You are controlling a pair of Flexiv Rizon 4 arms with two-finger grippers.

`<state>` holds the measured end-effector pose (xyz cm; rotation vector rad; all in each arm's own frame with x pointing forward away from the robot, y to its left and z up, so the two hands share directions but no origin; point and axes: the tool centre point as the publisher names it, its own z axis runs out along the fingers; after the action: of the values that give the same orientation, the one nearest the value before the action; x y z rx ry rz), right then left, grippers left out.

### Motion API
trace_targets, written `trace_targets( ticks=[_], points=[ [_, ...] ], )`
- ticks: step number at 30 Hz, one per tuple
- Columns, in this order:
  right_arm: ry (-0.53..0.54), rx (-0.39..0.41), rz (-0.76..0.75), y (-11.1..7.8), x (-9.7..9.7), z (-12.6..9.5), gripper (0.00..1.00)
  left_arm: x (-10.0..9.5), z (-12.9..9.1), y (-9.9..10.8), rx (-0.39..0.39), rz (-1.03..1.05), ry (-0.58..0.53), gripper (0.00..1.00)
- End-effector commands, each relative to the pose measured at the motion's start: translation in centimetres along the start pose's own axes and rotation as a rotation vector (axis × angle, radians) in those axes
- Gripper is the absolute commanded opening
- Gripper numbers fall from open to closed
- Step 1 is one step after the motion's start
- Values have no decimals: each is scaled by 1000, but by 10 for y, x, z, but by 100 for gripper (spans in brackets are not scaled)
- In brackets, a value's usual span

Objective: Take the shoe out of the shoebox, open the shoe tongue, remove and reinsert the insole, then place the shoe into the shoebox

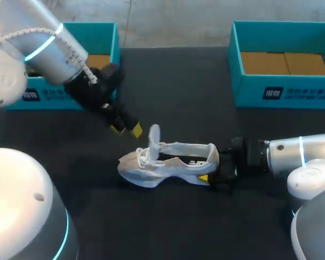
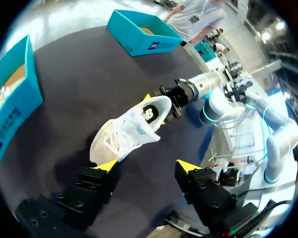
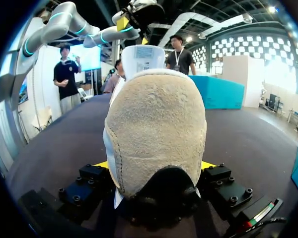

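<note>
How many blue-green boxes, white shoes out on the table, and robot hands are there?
Teal boxes: 2
White shoe: 1
Grippers: 2 (left gripper, right gripper)
Total: 5

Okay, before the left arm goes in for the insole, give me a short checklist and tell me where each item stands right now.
1. Shoe out of the shoebox: ok.
2. Right gripper shut on the heel, one finger on each side: ok.
3. Tongue standing up, shoe opening exposed: ok.
4. Left gripper open, above the front of the shoe and not touching it: ok.
5. Insole seated inside the shoe: cannot tell, the inside is too dark to see.
</note>
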<state>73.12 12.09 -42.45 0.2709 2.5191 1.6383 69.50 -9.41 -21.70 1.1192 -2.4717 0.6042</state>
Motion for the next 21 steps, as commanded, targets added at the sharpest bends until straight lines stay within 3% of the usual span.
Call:
trace_targets(
  ticks=[1,12,21],
  points=[
    [-1,3,0,0,0,0,0,11,-5,-16,-89,113,-60,0],
    [-1,3,0,0,0,0,0,31,-13,-21,-237,510,-121,0],
    [-1,3,0,0,0,0,0,44,-14,-38,-323,749,-164,0]
  ],
)
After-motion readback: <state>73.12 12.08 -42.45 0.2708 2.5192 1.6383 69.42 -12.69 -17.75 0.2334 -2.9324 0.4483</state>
